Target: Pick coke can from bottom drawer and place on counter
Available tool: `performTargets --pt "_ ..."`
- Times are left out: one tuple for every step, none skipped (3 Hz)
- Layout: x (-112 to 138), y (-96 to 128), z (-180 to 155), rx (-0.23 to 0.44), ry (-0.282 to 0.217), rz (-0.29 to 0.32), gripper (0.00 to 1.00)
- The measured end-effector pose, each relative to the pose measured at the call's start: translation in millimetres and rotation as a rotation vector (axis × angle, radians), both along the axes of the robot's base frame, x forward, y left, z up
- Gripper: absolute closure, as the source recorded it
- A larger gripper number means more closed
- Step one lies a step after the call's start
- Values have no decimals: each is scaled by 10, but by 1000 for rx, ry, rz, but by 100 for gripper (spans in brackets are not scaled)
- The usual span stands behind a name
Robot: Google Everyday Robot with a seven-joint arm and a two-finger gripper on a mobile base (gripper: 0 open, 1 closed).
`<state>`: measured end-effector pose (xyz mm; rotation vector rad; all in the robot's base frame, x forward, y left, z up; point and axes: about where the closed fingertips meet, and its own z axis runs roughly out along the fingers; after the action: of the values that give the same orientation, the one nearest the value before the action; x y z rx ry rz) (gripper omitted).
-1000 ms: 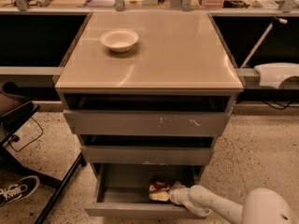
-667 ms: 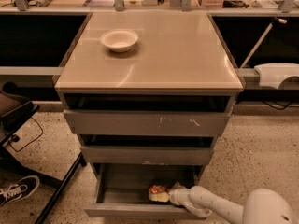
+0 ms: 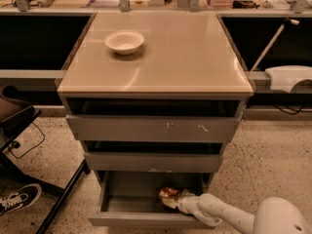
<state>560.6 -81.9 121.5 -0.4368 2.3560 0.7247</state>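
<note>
Reaching into the open bottom drawer (image 3: 126,201) with the gripper (image 3: 175,203), right at the can (image 3: 169,192) lying near the right side. Clenched on it or released: cannot tell. Not yet lifting; carrying up and setting on the counter (image 3: 185,57) beside the bowl (image 3: 124,41) remaining undone.

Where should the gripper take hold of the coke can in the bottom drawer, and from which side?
Grip the coke can across its curved red side, because the round wall gives two opposite faces. Come from the front and above: the bottom drawer is open there, while the drawers above cover its back. The gripper sits beside the can, inside the drawer.
</note>
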Motion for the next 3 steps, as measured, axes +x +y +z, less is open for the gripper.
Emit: performTargets --pt "3 -21 27 0 0 0 61" --pt "4 -32 31 0 0 0 84" --pt "59 -286 377 -40 -49 -57 100"
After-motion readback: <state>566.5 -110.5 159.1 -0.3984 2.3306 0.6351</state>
